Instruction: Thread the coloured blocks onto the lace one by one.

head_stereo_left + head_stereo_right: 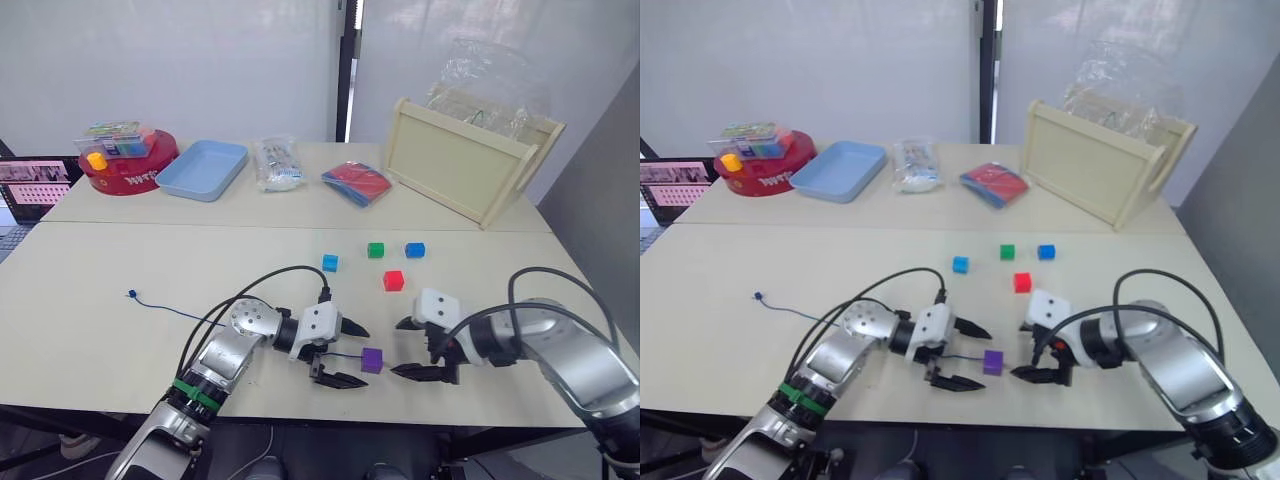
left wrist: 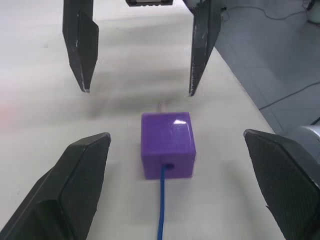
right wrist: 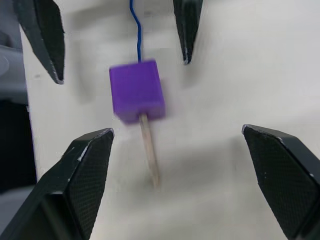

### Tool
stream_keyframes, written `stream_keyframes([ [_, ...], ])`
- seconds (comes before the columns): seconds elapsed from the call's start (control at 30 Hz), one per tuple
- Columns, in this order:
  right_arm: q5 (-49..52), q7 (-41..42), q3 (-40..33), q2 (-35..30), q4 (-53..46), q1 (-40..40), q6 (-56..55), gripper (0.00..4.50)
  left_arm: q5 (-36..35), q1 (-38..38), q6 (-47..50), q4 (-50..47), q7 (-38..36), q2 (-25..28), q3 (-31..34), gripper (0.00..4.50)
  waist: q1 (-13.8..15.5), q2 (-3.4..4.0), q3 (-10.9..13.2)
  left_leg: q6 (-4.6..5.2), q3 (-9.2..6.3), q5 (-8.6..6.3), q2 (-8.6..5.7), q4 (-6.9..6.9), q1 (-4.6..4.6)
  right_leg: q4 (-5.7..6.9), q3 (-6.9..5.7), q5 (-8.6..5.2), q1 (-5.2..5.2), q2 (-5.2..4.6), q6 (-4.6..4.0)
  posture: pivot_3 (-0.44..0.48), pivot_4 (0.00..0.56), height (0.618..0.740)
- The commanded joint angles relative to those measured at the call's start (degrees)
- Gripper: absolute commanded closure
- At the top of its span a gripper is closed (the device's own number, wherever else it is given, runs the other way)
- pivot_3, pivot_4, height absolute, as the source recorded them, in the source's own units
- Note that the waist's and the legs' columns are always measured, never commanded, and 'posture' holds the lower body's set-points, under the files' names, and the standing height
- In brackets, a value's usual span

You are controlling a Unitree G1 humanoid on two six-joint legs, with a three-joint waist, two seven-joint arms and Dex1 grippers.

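The purple block [image 1: 372,360] lies near the table's front edge with the dark-blue lace [image 2: 161,210] running through its hole. The lace's pale tip [image 3: 150,157] sticks out of the far face towards my right gripper. My left gripper [image 1: 364,357] is open, one finger on each side of the purple block without touching it. Facing it, my right gripper [image 1: 401,347] is also open, just right of the block and the tip. The lace's tail trails left to a knot [image 1: 131,294]. Further back lie the red [image 1: 393,281], light blue [image 1: 330,262], green [image 1: 375,250] and blue [image 1: 415,250] blocks.
Along the back stand a red round tin [image 1: 128,165] with a yellow piece, a blue tray [image 1: 203,168], a clear packet [image 1: 276,162], a red-and-blue packet [image 1: 357,183] and a tilted wooden box [image 1: 470,170]. A laptop [image 1: 20,190] sits at the left edge.
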Motion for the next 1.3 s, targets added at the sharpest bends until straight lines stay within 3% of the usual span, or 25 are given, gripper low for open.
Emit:
stream_keyframes([
  [0.03, 1.7, -0.8, -2.4, -1.3, -3.9, 2.2, 0.4, 0.12, 1.8, -1.6, -3.3, 2.6, 1.6, -1.7, -1.1, 0.00, 0.0, 0.00, 0.0, 0.00, 0.00, 0.00, 0.00, 0.00, 0.00, 0.00, 0.00, 0.00, 0.00, 0.00, 0.00, 0.000, 0.150, 0.740],
  [0.1, 1.2, -1.7, -2.0, -1.6, -4.5, 3.6, -0.1, 0.12, 3.1, -2.6, -4.5, 5.0, 2.5, -2.6, -1.5, 0.00, 0.0, -0.01, 0.0, 0.00, 0.00, 0.00, -0.01, 0.00, -0.01, 0.00, 0.00, 0.00, 0.00, 0.00, 0.00, 0.000, 0.150, 0.740],
  [0.47, -3.3, -4.9, 0.4, -1.2, -2.0, 6.1, -7.3, 0.00, 3.7, -3.9, -4.2, 6.6, -0.1, -2.7, -2.5, 3.31, 0.0, -0.01, 0.0, 0.00, 0.00, 0.00, -0.05, 0.01, -0.01, 0.00, 0.00, -0.01, 0.00, -0.03, 0.03, 0.000, 0.150, 0.740],
  [0.7, -5.4, -5.4, 4.5, 2.0, 2.8, 4.3, -10.6, 0.00, 4.1, -3.9, -4.2, 6.7, -0.5, -2.2, -2.6, 3.30, -0.2, -0.02, 0.0, -0.01, 0.00, 0.00, -0.03, 0.01, 0.02, 0.01, 0.00, -0.01, 0.02, -0.02, 0.03, 0.000, 0.150, 0.740],
  [0.8, -5.0, -5.5, 4.9, 3.6, 4.5, 4.4, -9.8, 0.78, 4.2, -3.7, -4.3, 6.7, -0.6, -2.0, -2.7, 3.30, -0.4, -0.02, 0.0, -0.01, -0.01, 0.01, -0.02, 0.00, 0.04, 0.02, 0.00, -0.01, 0.03, 0.00, 0.03, 0.000, 0.150, 0.740],
  [1.17, -5.0, -5.2, 4.8, 4.6, 6.7, 4.3, -9.8, 4.49, 3.5, -2.1, -1.0, 3.1, -0.8, 1.6, -1.5, 3.30, -0.8, -0.03, 0.0, -0.01, -0.01, 0.01, -0.02, 0.00, 0.14, 0.04, 0.00, -0.01, 0.11, 0.00, 0.03, 0.000, 0.150, 0.740],
  [1.3, -5.6, -5.3, 5.1, 5.4, 8.7, 1.2, -10.5, 4.50, 2.6, 0.4, 1.5, -0.5, -1.4, 7.2, 0.7, 3.30, -1.4, -0.02, 0.0, -0.01, -0.01, 0.01, 0.03, -0.02, 0.21, 0.07, 0.01, -0.01, 0.12, 0.04, 0.02, 0.000, 0.150, 0.740],
])
